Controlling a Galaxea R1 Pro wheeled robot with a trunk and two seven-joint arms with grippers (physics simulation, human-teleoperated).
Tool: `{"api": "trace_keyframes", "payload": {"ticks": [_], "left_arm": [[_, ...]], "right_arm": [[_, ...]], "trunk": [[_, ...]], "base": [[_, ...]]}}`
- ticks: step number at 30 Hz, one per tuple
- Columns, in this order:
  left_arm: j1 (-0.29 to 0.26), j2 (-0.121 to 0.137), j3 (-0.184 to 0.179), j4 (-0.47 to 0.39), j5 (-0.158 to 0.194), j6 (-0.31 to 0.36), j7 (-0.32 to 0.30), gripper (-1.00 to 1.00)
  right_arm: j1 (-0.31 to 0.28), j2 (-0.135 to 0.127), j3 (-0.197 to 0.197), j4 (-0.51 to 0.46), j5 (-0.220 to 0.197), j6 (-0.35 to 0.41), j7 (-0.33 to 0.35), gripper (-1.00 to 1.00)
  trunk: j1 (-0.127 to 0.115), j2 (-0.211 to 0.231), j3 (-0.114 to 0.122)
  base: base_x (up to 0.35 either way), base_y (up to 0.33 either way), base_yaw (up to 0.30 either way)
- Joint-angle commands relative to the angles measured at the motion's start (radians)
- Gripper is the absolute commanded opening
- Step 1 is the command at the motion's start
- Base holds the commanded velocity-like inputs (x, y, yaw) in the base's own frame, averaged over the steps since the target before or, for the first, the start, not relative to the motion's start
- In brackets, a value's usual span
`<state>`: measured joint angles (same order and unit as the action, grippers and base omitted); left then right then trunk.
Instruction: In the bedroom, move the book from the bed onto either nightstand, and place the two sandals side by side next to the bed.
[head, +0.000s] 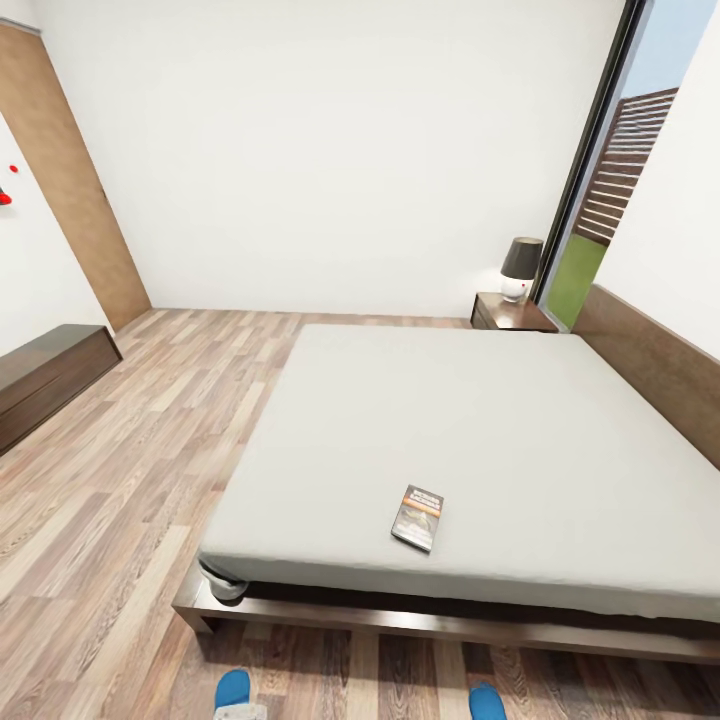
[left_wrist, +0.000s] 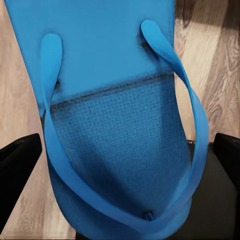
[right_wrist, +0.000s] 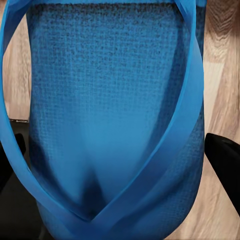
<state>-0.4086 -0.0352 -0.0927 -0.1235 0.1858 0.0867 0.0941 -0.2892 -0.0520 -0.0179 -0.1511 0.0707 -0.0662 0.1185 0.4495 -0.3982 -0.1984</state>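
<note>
The book (head: 418, 517) lies flat on the bed's (head: 480, 420) grey mattress, near the closest side edge. A nightstand (head: 512, 314) stands at the far corner beside the headboard (head: 655, 368). Two blue sandals show at the head view's lower edge, one on the left (head: 232, 688) and one on the right (head: 487, 700), over the floor along the bed's near side. In the left wrist view, my left gripper (left_wrist: 120, 155) has its black fingers (left_wrist: 17, 165) pressed on both sides of a sandal (left_wrist: 115, 100). My right gripper (right_wrist: 117, 155) likewise clasps the other sandal (right_wrist: 110, 90).
A lamp (head: 521, 268) with a dark shade stands on the nightstand. A long low dark cabinet (head: 45, 375) runs along the left wall beside a wooden door (head: 70, 180). A tall window (head: 615, 190) lies behind the nightstand. Wood-plank floor (head: 140, 470) stretches left of the bed.
</note>
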Motion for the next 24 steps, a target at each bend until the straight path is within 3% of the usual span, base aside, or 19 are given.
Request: {"api": "trace_keyframes", "payload": {"ticks": [1,9,17,24], "left_arm": [[-0.004,0.0,-0.008,-0.003,0.011,0.019,0.005,-1.0],[-0.017,-0.002,-0.007,-0.004,0.012,0.059,0.002,-1.0],[-0.018,-0.001,-0.006,-0.004,0.012,0.01,0.002,-1.0],[-0.018,-0.001,-0.008,-0.005,0.009,-0.004,0.002,-1.0]], "right_arm": [[-0.001,0.0,-0.002,-0.003,0.008,-0.003,0.002,-1.0],[-0.002,0.0,-0.001,-0.013,0.011,-0.003,0.001,-1.0],[-0.002,0.0,-0.001,-0.014,0.015,-0.003,0.001,-1.0],[-0.002,0.001,0.0,-0.013,0.017,-0.003,0.002,-1.0]], "trunk": [[0.0,-0.002,-0.002],[0.0,-0.002,-0.002],[0.0,-0.002,-0.002],[0.027,-0.051,-0.024]], "base": [[0.0,0.0,0.0],[0.0,0.0,0.0],[0.0,0.0,0.0],[0.0,0.0,0.0]]}}
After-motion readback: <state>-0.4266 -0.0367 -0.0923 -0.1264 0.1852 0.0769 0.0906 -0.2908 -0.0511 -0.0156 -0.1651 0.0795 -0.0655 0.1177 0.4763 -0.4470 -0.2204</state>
